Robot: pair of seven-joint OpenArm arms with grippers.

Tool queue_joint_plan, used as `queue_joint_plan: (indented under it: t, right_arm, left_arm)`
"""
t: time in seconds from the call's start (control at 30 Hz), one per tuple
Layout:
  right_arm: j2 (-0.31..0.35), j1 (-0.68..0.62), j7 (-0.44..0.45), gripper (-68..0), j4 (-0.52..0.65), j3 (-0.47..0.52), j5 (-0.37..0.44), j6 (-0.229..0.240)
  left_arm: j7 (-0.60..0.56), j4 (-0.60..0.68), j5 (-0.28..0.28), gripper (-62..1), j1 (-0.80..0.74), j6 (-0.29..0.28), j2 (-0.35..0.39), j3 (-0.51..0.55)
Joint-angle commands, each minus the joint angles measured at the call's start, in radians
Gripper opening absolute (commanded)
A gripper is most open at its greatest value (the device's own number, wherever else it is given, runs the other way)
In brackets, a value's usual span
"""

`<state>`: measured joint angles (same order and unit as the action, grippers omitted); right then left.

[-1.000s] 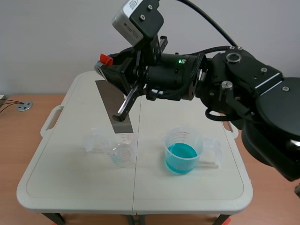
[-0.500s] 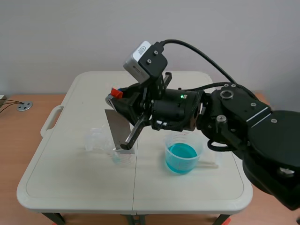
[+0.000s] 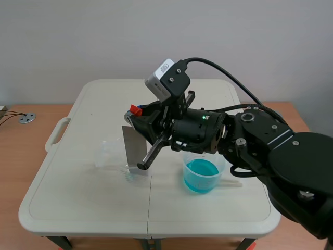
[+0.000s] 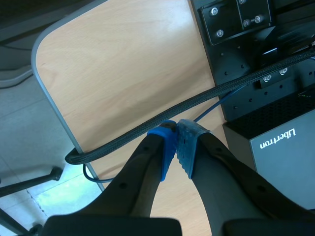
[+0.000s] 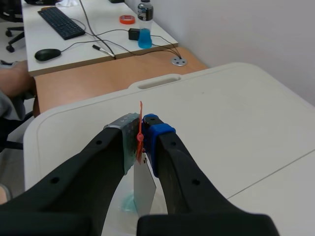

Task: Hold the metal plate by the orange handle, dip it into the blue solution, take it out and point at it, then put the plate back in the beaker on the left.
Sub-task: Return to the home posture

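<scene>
From the scene view, my right claw point(image 3: 136, 115) was pinched shut on the orange handle point(image 3: 136, 110). The plate point(image 3: 134, 148) hung below it, a little tilted. Its lower end sat down inside the clear left beaker point(image 3: 109, 156); I could not tell whether it touched the bottom. I judged this to be the last step, setting the plate back. To do it well I would lower straight down the beaker's middle, feel the plate rest, and only then open. That beaker looked light, and a sideways nudge from the plate's edge could tip it. The blue beaker point(image 3: 202, 174) stood close under my forearm on the counter point(image 3: 78, 198), with a pale stick point(image 3: 231, 182) just beside it. Pulling back low could knock it, so I would lift first.

From the left wrist view, my left claw point(image 4: 177, 147) was closed on nothing, its pads meeting. It hung away from the work, over a wooden board, a black cable point(image 4: 162, 125) and a black box point(image 4: 275, 142).

From the right wrist view, both pads clamped the thin handle between them, and the plate dropped away under my fingers into the beaker. Nothing stood ahead on the counter. Beyond it another counter carried a keyboard point(image 5: 61, 22) and a mouse point(image 5: 47, 54), with a person's arm point(image 5: 15, 81) at its edge, well apart from my work.
</scene>
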<state>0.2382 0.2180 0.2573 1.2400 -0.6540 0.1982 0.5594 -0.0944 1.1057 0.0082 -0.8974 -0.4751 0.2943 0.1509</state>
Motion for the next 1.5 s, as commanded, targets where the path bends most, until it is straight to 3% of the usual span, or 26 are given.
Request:
queue_joint_plan:
  t: [0.0, 0.1, 0.3, 0.43, 0.5, 0.53, 0.6, 0.63, 0.83, 0.93, 1.13, 1.2, 1.47]
  right_arm:
    - [-0.006, 0.023, 0.007, -66.2, 0.013, 0.013, 0.006, -0.003]
    - [-0.005, 0.028, 0.004, -63.1, 0.013, 0.013, 0.006, -0.003]
    - [-0.005, 0.037, 0.003, -42.2, 0.013, 0.014, 0.006, -0.058]
    - [0.006, 0.046, 0.007, -34.1, 0.013, 0.015, 0.007, -0.092]
    - [0.01, 0.051, 0.008, -29.3, 0.013, 0.02, 0.007, -0.107]
    - [0.011, 0.056, 0.008, -26.1, 0.013, 0.024, 0.007, -0.111]
    - [0.011, 0.062, 0.008, -20.1, 0.013, 0.034, 0.007, -0.123]
    - [0.011, 0.062, 0.013, -17.1, 0.013, 0.041, 0.008, -0.132]
    - [0.02, 0.058, 0.053, -1.5, 0.014, 0.056, 0.011, -0.249]
    - [0.046, 0.05, 0.052, -1.2, 0.019, 0.056, 0.011, -0.302]
    - [0.147, -0.045, 0.053, -1.2, 0.114, 0.08, 0.057, -0.309]
    - [0.186, -0.092, 0.053, -1.2, 0.164, 0.096, 0.088, -0.309]
    - [0.316, -0.306, 0.052, -1.2, 0.387, 0.208, 0.155, -0.31]
  left_arm:
    - [-0.009, 0.005, -0.002, -58.2, -0.008, -0.006, 0.005, 0.007]
    - [-0.009, 0.005, -0.002, -58.2, -0.008, -0.006, 0.005, 0.007]
    - [-0.008, 0.005, 0.005, -58.2, -0.008, -0.006, 0.005, 0.007]
    - [-0.008, 0.005, 0.022, -56.3, -0.008, -0.006, 0.005, 0.007]
    - [-0.008, 0.005, 0.035, -42.3, -0.006, -0.006, 0.005, 0.007]
    - [-0.005, 0.005, 0.042, -30.6, -0.005, -0.006, 0.005, 0.007]
    - [0.013, 0.005, 0.042, -1.1, -0.002, -0.005, 0.006, 0.007]
    - [0.01, 0.005, 0.042, 1.4, -0.002, -0.006, 0.005, 0.007]
    - [0.013, 0.005, 0.041, 1.4, 0.006, -0.006, 0.005, 0.007]
    - [0.012, 0.005, 0.041, 1.4, 0.006, -0.006, 0.005, 0.007]
    - [-0.049, 0.029, 0.021, 1.4, 0.001, 0.002, 0.007, 0.021]
    - [-0.102, 0.074, -0.012, 1.4, -0.006, 0.018, 0.011, 0.058]
    - [-0.232, 0.409, -0.111, 1.4, -0.049, 0.079, 0.011, 0.257]
